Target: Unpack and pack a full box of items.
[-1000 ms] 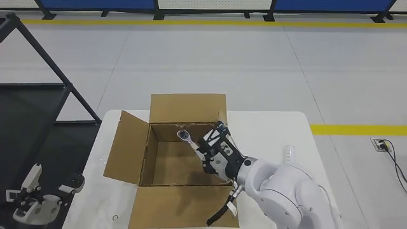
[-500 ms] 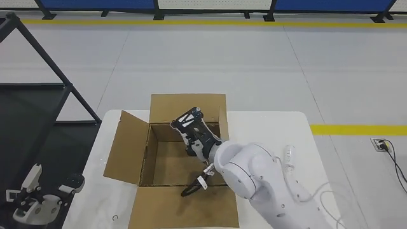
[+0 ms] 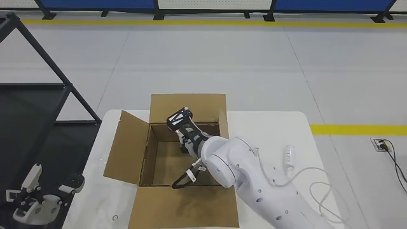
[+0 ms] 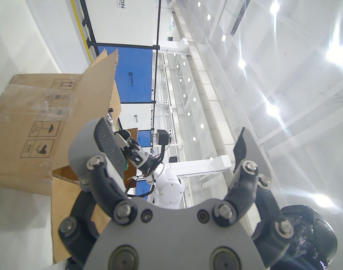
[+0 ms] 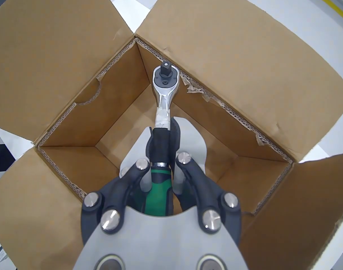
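Lowering into the open brown cardboard box [image 5: 230, 65], the right jaws stay clamped on the green-handled steel ratchet wrench [image 5: 163, 91], now up by the back wall, so packing looks underway. Left jaws gape wide, empty, beside the box.

ratchet [image 5: 162, 96] handle mostly hidden behind right gripper [image 5: 163, 132], box [image 3: 126, 149] near flap cut off in top view
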